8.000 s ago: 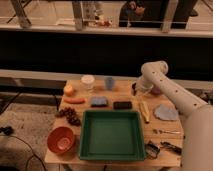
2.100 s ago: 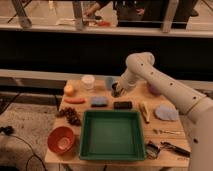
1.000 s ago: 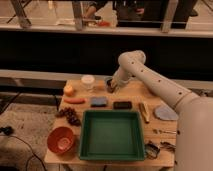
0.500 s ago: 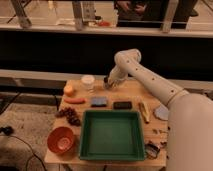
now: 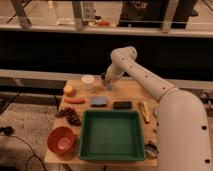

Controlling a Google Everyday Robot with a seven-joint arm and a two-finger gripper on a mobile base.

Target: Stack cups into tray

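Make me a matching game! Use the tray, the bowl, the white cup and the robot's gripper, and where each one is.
Things:
1 tray
2 bowl
3 white cup
4 gripper

Places:
A near left corner of the table
B far side, right at the blue cup
C front middle of the table
D far side, just left of the gripper

Pairs: 1-C, 2-A, 3-D, 4-B

The desk (image 5: 131, 93) is carrying two cups, a cream-white cup (image 5: 87, 81) and a light blue cup (image 5: 109, 87), one green tray (image 5: 111, 114), one orange bowl (image 5: 62, 130), one blue pad (image 5: 99, 101), and one pincer (image 5: 106, 80) is hovering at that light blue cup.
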